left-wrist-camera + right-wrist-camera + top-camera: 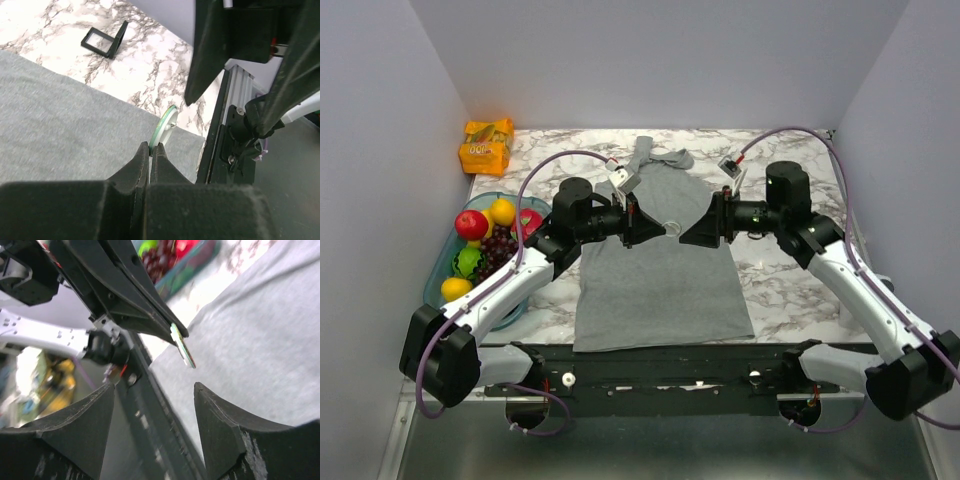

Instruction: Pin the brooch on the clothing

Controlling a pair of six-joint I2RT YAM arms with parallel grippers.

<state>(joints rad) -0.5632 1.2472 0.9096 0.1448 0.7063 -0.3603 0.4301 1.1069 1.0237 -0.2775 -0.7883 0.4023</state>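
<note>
Only the left wrist view catches the open black case (104, 40), lying on bare marble beside the clothing (60, 125). The top and right wrist views show the fruit bowl (436, 272) at the desk's (790, 290) left edge. Both arms reach level above the clothing's middle, tips facing. The left gripper (151, 150) is clenched on the brooch (166, 125), grasping its rim. The right gripper (155, 387) gapes empty, just short of it.

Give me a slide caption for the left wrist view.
Left claw shut on the brooch above the grey tank top; open black case lying beyond.
</note>
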